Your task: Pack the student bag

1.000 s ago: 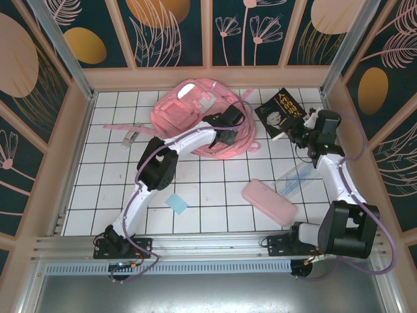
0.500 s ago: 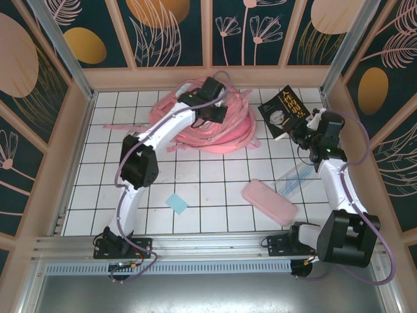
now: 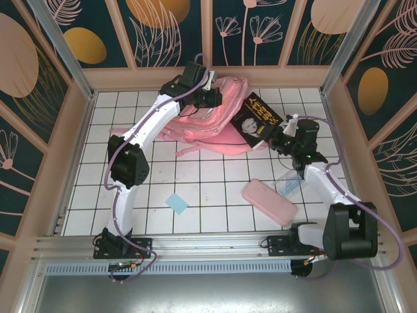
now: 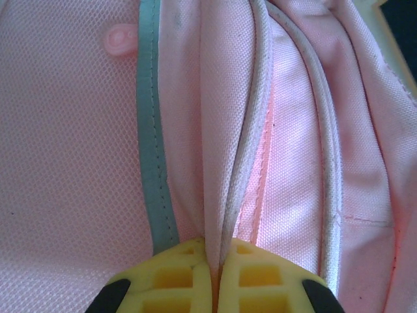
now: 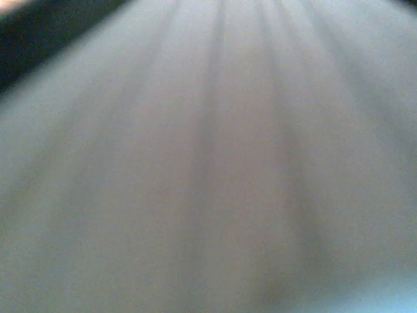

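Since a moment ago the left gripper [image 4: 215, 277] has lifted the student bag's upper side off the table, pinching a fold of its pink fabric; the right gripper [image 3: 279, 138], clamped on the black book [image 3: 256, 117], has swung it over the bag's right edge.

The table [image 3: 215, 195] is viewed from high overhead; the student bag [image 3: 228, 88] is also seen, very close, from the left wrist.

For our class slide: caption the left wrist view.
Left gripper shut on a fold of the pink bag.
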